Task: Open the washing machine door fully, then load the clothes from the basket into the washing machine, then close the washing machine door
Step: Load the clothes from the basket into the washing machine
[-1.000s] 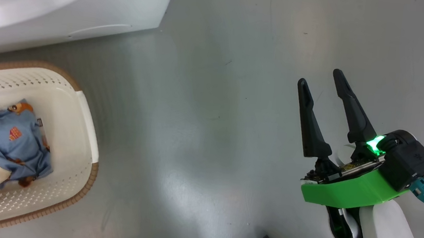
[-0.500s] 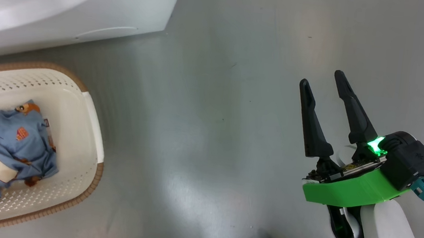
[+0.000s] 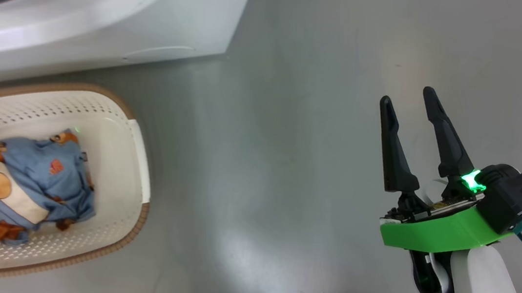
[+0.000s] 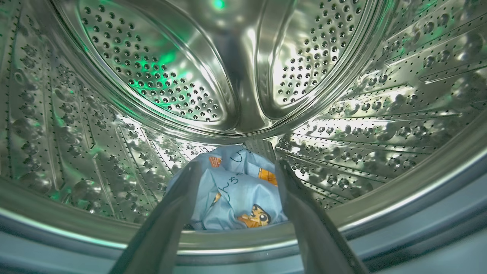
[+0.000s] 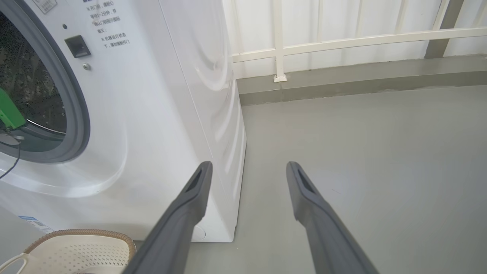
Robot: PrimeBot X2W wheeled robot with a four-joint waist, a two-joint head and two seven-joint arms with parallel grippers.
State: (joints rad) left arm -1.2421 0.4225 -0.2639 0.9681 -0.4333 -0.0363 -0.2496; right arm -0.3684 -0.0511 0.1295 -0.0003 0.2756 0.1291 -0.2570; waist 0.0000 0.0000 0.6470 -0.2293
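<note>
The left gripper (image 4: 240, 164) has its jaws spread wide, deep inside the steel drum (image 4: 152, 76) of the washing machine (image 3: 108, 16). A blue bear-print garment (image 4: 236, 194) lies on the drum floor between and just beyond the two fingers. The jaws do not look clamped on it, though whether they brush it cannot be told. The right wrist view shows a green wrist part (image 5: 9, 112) inside the grey gasket ring (image 5: 78, 114), so the left arm appears to reach in through the opening.

The right gripper (image 3: 407, 94) is also spread and holds nothing. It hovers over the bare grey floor (image 3: 263, 166), fingers pointing away from the robot, well apart from everything.

More clothes (image 3: 30, 184) sit in the basket (image 3: 117, 115) on the floor just in front of the machine, on the robot's left. They are a bunched heap with no clear long axis. The next move probably turns on this: the heap lies outside and below the drum mouth, nearer the left arm than the right.
</note>
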